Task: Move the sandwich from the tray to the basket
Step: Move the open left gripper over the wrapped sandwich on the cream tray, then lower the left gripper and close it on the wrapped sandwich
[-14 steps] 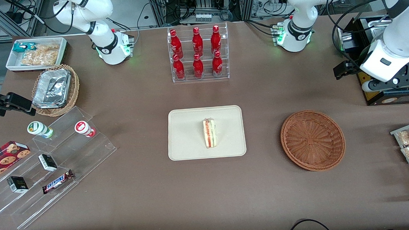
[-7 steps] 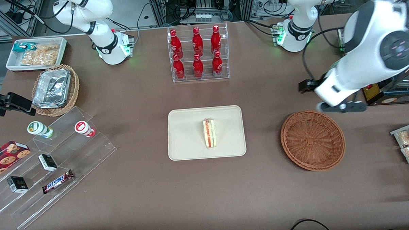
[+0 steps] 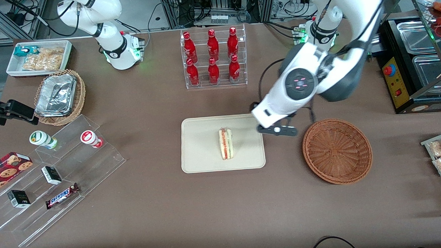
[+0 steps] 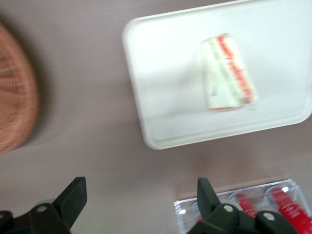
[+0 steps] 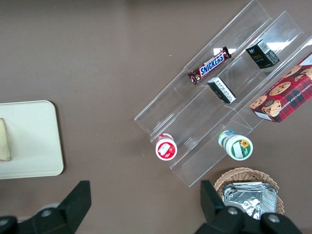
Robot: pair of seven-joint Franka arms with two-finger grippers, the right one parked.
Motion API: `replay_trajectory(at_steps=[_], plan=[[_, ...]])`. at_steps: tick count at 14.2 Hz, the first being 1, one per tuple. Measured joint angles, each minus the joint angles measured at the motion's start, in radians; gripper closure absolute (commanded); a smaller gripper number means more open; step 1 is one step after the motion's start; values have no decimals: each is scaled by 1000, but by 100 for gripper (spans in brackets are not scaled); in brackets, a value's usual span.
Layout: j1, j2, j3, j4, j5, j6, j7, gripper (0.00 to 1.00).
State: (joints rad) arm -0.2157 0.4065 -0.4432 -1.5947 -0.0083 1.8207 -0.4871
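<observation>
On the cream tray [image 3: 199, 154] lies the sandwich [image 3: 226, 143], a white slab striped with orange and green, its long side running roughly toward the front camera. The left gripper [image 3: 266, 113] hangs above the tray's corner farther from that camera and toward the working arm's end of the desk [image 3: 223, 208]. Its 2 fingers [image 4: 72, 202] are spread wide, with a broad gap between them in the left wrist view. Beside the tray, toward the working arm's end, sits 1 round brown woven basket [image 3: 337, 151].

Farther from the front camera than the tray, a clear rack [image 3: 184, 66] holds 6 red bottles [image 3: 213, 47]. Toward the parked arm's end, a clear stepped stand [image 3: 97, 157] carries 2 capped containers [image 3: 43, 139], 2 small black-and-white boxes [image 3: 51, 175], 1 candy bar [image 3: 62, 195] and 1 red cookie box [image 3: 9, 170]. Farther from the camera than that stand, foil-covered goods [image 3: 56, 95] sit in a wicker holder [image 3: 81, 96], near a white bin [image 3: 70, 52] of packaged food [image 3: 44, 59]. At the working arm's end stands an oven [image 3: 402, 92] with a yellow panel.
</observation>
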Motion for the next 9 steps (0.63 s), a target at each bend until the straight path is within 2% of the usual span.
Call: replay_trajectory(at_steps=[3, 6, 9], plan=[[-88, 85, 1, 4, 29, 126, -116, 0], [-153, 176, 1, 43, 165, 219, -293, 0], [-208, 281, 1, 113, 287, 243, -430, 0]])
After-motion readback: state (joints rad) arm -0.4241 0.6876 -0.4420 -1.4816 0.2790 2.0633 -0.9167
